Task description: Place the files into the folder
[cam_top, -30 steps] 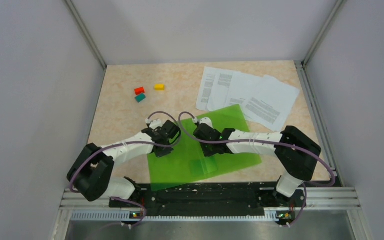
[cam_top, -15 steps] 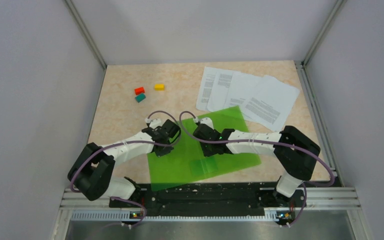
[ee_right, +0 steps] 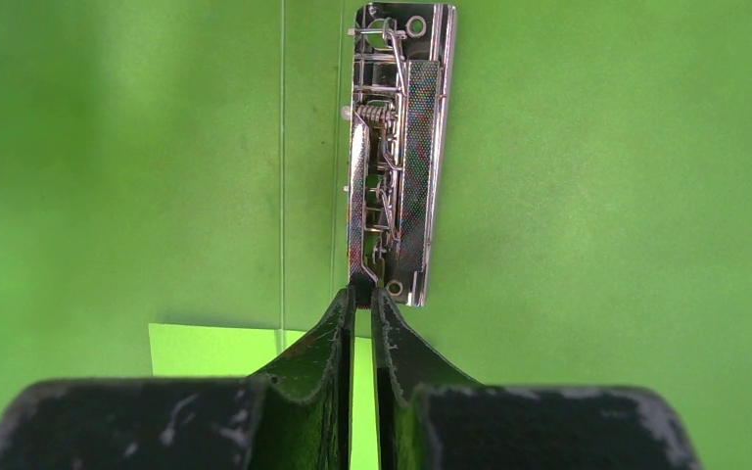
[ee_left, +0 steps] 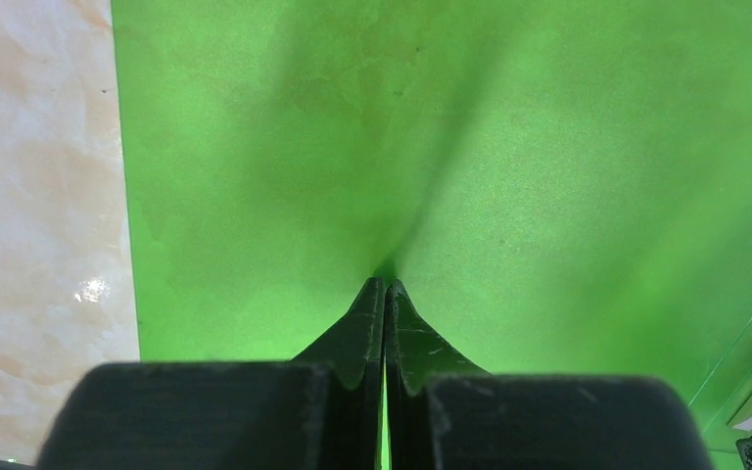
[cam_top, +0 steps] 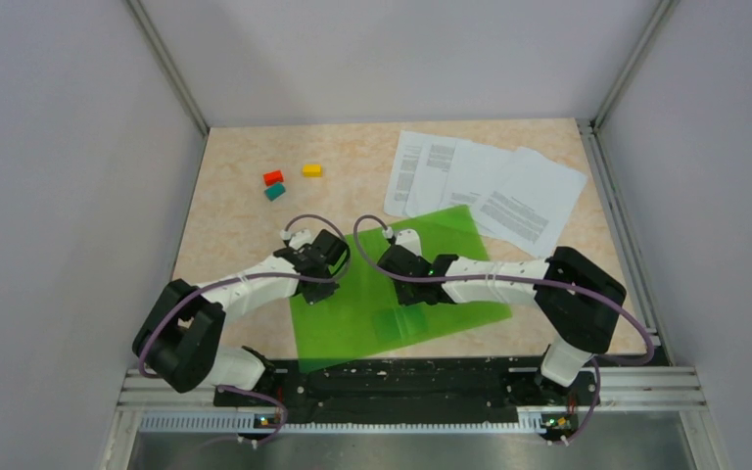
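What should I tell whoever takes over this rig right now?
The left end effector is shut, tips on the green folder.
The right end effector is nearly closed at the near end of the folder's metal clip; whether it grips is unclear.
The papers lie fanned out on the table, beyond the folder.
Done: none filed yet.
Left: put all the papers into the folder.

Green folder [cam_top: 352, 328] lies open, flat, metal clip [ee_right: 397, 147] on spine. White printed files [cam_top: 509, 191] fanned beyond, touching its far corner.
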`<action>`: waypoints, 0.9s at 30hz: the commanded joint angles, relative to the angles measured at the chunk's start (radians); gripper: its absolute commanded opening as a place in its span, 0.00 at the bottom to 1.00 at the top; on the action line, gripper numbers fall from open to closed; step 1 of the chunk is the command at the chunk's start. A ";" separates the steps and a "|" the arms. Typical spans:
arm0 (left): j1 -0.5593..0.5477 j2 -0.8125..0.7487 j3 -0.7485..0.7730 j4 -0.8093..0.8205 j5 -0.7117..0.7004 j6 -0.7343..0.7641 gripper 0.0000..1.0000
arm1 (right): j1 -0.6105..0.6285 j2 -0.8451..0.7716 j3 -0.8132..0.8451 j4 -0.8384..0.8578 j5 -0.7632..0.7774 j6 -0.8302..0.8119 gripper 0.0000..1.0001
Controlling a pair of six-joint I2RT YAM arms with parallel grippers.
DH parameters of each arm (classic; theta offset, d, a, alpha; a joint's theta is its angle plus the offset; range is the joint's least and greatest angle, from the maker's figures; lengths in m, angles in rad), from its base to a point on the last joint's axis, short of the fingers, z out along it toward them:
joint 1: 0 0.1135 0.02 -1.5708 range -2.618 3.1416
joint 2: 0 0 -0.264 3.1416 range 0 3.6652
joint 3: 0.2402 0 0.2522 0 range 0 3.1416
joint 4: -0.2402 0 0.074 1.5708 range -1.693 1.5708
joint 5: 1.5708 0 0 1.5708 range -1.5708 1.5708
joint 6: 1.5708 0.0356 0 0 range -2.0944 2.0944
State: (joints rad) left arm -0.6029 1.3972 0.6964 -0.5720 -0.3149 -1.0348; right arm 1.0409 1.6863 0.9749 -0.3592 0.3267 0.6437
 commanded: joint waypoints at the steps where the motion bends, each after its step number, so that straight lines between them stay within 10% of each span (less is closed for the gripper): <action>1: 0.016 0.070 -0.063 0.001 0.037 -0.012 0.00 | 0.007 0.045 -0.045 -0.053 0.069 0.018 0.06; 27: 0.049 0.081 -0.056 0.001 0.074 0.008 0.00 | 0.012 0.039 -0.094 -0.148 0.192 0.078 0.04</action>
State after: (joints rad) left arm -0.5629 1.4063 0.6987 -0.5331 -0.2581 -1.0340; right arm 1.0584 1.6913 0.9428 -0.3298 0.4511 0.7223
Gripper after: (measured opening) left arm 0.011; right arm 0.053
